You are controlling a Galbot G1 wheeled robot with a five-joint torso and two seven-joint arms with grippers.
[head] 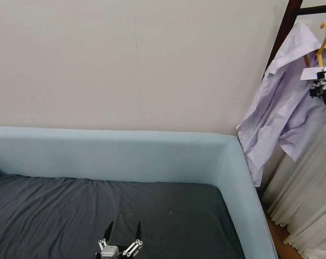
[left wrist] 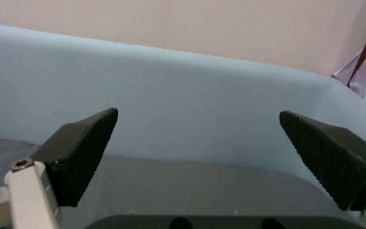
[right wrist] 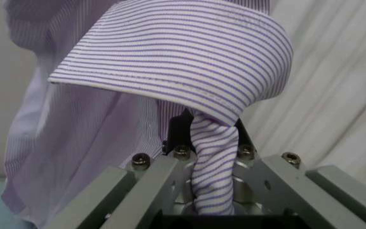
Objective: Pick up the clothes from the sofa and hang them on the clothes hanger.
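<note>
A lilac striped shirt (head: 282, 110) hangs on a yellow hanger (head: 323, 40) beside the dark rack post (head: 284, 24) at the upper right. My right gripper (head: 319, 81) is raised at the shirt's shoulder. In the right wrist view a twisted strip of the shirt (right wrist: 211, 162) runs down between the pinched fingers of the right gripper (right wrist: 209, 136), under a folded cuff or collar (right wrist: 183, 57). My left gripper (head: 124, 229) hovers low over the sofa's dark grey seat (head: 55, 210), open with nothing in it. In its wrist view the left gripper (left wrist: 197, 114) faces the pale blue backrest (left wrist: 189, 90).
The sofa's pale blue backrest (head: 109, 154) and right armrest (head: 246, 199) border the seat. A beige wall (head: 130, 59) rises behind it. White curtains (head: 308, 199) hang to the right of the sofa, below the shirt.
</note>
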